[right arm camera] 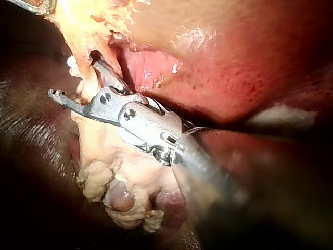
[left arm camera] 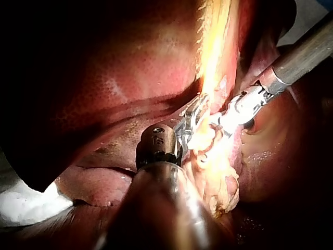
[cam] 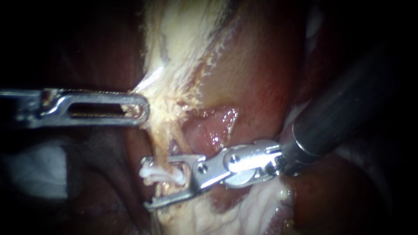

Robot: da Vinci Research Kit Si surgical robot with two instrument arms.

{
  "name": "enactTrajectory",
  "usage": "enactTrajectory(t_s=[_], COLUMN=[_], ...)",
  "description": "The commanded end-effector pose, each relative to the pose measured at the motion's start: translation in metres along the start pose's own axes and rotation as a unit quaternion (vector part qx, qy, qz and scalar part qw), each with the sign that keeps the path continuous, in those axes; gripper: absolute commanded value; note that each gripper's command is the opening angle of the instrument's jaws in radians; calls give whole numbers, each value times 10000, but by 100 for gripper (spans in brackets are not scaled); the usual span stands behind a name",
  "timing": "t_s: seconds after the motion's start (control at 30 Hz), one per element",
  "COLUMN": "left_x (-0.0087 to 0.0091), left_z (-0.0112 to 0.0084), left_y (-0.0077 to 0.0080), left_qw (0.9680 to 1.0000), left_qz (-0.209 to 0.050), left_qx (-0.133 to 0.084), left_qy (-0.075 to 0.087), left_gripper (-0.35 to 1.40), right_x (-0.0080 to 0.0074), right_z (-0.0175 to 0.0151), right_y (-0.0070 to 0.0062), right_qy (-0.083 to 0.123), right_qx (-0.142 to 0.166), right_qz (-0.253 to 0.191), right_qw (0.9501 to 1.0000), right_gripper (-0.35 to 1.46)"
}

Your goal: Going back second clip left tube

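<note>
1. Endoscope view is showing my right instrument (cam: 147, 182) at lower centre, its jaws standing wide apart and gripping nothing.
2. Between them a white clip (cam: 159, 174) is sitting across the tube (cam: 160, 143), which is looking soft, slippery and easily torn, so it is best left untouched.
3. My left instrument (cam: 146, 109), at middle left, is pinching the pale tissue (cam: 174, 65) with narrow jaws.

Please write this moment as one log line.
left instrument: jaws shut on tissue | right instrument: jaws open around clip | clip: on tube
</note>
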Motion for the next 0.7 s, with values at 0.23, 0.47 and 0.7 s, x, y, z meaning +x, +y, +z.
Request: enactTrajectory(t_s=[0.23,0.47,0.7], left_x=[0,0,0], left_z=[-1,-3,-2], left_y=[1,4,6], left_qw=[10000,10000,10000], left_qz=[3,9,12], left_qx=[3,10,13], left_qy=[2,9,11], left_gripper=[-35,-35,-35], right_x=[0,2,19], right_z=[-7,-36,-88], right_y=[-2,-10,-15], right_qy=[1,12,23], right_qx=[19,90,119], right_qz=[2,-77,-219], right_qw=[10000,9999,9997], right_gripper=[60,60,60])
